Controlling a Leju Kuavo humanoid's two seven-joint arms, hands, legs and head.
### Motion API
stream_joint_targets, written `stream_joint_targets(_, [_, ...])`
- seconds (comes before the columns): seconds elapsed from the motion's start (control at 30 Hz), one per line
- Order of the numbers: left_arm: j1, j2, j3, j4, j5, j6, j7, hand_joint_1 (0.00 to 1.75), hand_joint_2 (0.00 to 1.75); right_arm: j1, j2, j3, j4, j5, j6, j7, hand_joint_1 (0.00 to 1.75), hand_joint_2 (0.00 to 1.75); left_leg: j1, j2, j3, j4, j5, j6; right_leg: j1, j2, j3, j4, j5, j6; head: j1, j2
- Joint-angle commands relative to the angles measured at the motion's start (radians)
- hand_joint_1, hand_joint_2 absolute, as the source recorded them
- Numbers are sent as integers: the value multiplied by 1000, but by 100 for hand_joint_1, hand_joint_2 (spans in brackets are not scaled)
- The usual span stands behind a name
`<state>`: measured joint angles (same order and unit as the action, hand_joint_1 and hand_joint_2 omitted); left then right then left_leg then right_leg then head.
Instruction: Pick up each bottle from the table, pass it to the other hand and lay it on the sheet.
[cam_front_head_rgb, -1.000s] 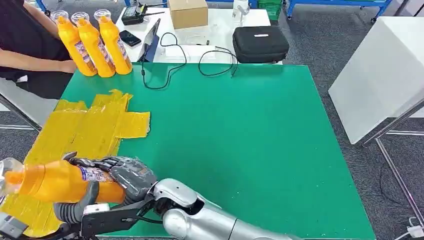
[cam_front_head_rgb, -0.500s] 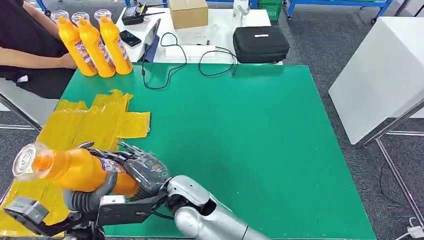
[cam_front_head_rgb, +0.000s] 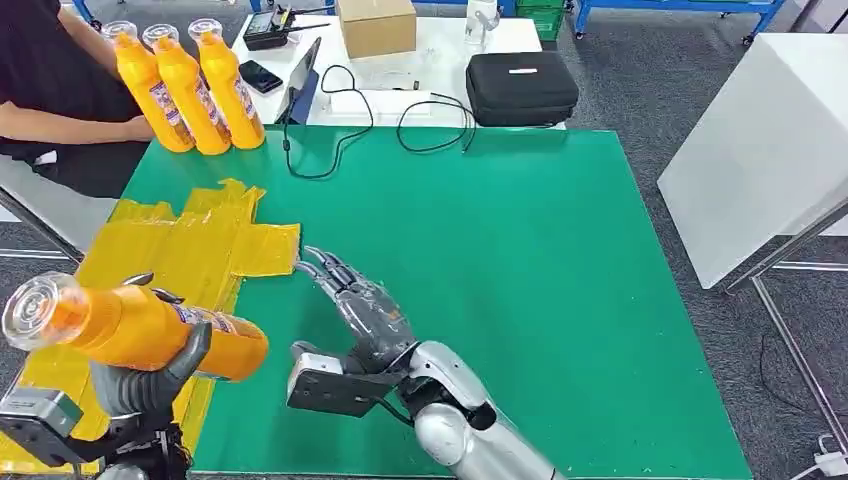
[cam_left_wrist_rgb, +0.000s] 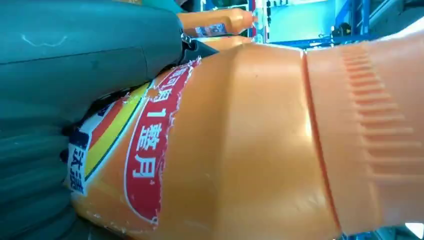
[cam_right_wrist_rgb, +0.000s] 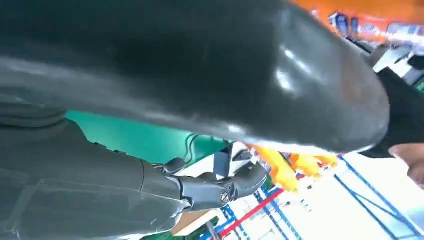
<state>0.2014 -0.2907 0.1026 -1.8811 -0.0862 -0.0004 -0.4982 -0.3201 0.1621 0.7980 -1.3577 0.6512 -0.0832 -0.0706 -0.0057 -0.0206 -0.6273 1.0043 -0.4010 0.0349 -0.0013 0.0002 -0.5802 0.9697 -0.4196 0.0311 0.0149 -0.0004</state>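
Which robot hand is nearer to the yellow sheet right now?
Left. The left robot hand grips an orange bottle directly above the yellow sheet; the right robot hand is open over the green table, beside the sheet's edge.

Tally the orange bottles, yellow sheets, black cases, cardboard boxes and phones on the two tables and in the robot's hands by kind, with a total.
Orange bottles: 4, three standing, one held in the left hand
Yellow sheet: 1
Black case: 1
Cardboard box: 1
Phone: 1
Total of these: 8

3 bottles (cam_front_head_rgb: 188, 85) stand behind the sheet (cam_front_head_rgb: 170, 265).
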Motion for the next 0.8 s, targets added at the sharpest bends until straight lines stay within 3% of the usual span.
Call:
stream_joint_targets(0.03, [-34, 24, 20, 36, -6, 1, -1, 175, 175, -3, -53, -18, -30, 1, -1, -3, 0, 0, 1, 0, 4, 0, -2, -2, 1, -1, 5, -1, -2, 0, 0, 0])
stream_joint_targets(0.43, [-41, 30, 24, 49, -30, 15, 4, 175, 175, 7, -60, -34, -44, 1, -2, -3, 0, 0, 0, 0, 3, -1, -1, -2, 0, -1, 3, -1, -1, 0, 0, 0])
stream_joint_targets(0.8, [-93, 52, 105, 137, -133, 39, -4, 175, 175, 36, -100, -86, -89, 10, 3, -22, 0, 0, 0, -1, 4, -1, 0, -2, 0, -2, 4, -1, -1, 0, 0, 0])
